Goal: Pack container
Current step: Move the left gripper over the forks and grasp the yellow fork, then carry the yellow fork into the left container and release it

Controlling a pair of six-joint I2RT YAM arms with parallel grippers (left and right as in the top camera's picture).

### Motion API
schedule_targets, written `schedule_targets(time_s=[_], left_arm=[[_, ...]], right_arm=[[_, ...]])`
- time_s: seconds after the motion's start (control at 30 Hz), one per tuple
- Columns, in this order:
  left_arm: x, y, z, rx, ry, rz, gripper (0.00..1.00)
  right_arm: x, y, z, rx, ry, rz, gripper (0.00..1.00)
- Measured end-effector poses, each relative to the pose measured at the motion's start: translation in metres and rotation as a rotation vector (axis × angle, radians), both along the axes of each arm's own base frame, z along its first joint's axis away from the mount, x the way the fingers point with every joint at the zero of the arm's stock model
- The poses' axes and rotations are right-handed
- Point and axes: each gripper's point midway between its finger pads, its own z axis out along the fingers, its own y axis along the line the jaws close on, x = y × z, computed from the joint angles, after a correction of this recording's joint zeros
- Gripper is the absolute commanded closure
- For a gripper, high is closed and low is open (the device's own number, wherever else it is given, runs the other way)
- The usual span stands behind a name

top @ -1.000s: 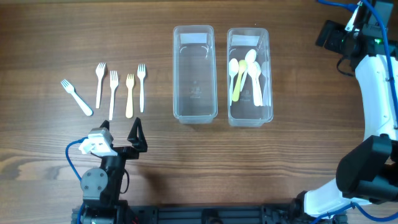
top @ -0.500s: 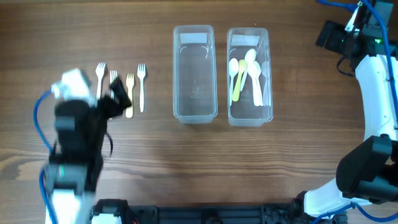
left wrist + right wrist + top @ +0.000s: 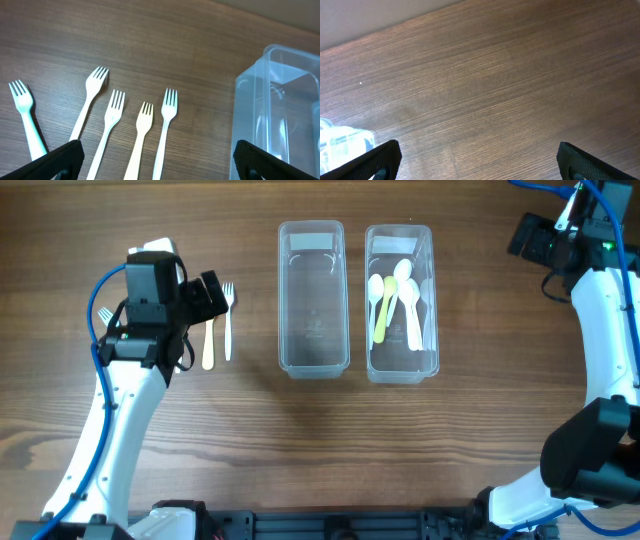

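Forks [image 3: 114, 107], five, plastic, four white and one cream, laid side by side on wooden table [image 3: 300, 440], tines pointing away from left gripper [image 3: 157, 162]. That gripper hangs above their handles, jaws spread wide, holding nothing. Empty clear container [image 3: 313, 310]: ahead and to its right. Second clear container [image 3: 400, 228], just beside the first: spoons [image 3: 395, 295] inside, seemingly four, one yellow-green. Right gripper [image 3: 480, 165]: jaws wide apart, empty, over bare wood, a container corner showing at its left.
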Motion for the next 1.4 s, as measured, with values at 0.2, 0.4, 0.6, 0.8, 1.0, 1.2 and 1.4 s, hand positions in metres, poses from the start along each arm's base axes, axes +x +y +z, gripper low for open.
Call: schedule_targets(time_s=[0.2, 0.4, 0.6, 0.8, 1.0, 1.2, 1.4], left_arm=[[0.003, -0.007, -0.050, 0.006, 0.145, -0.054, 0.14], [0.000, -0.013, -0.110, 0.028, 0.313, -0.147, 0.13], [-0.001, -0.004, -0.123, 0.051, 0.348, -0.180, 0.18], [-0.001, 0.016, -0.138, 0.044, 0.380, -0.147, 0.18], [0.005, 0.016, -0.156, 0.043, 0.396, -0.156, 0.16], [0.006, 0.015, -0.179, 0.037, 0.427, -0.159, 0.22], [0.011, 0.016, -0.182, 0.042, 0.414, -0.163, 0.68]], right_arm=[[0.000, 0.000, 0.000, 0.000, 0.000, 0.000, 0.01], [0.000, 0.000, 0.000, 0.000, 0.000, 0.000, 0.00], [0.000, 0.000, 0.000, 0.000, 0.000, 0.000, 0.00], [0.000, 0.000, 0.000, 0.000, 0.000, 0.000, 0.00], [0.000, 0.000, 0.000, 0.000, 0.000, 0.000, 0.00], [0.000, 0.000, 0.000, 0.000, 0.000, 0.000, 0.01], [0.000, 0.000, 0.000, 0.000, 0.000, 0.000, 0.00]])
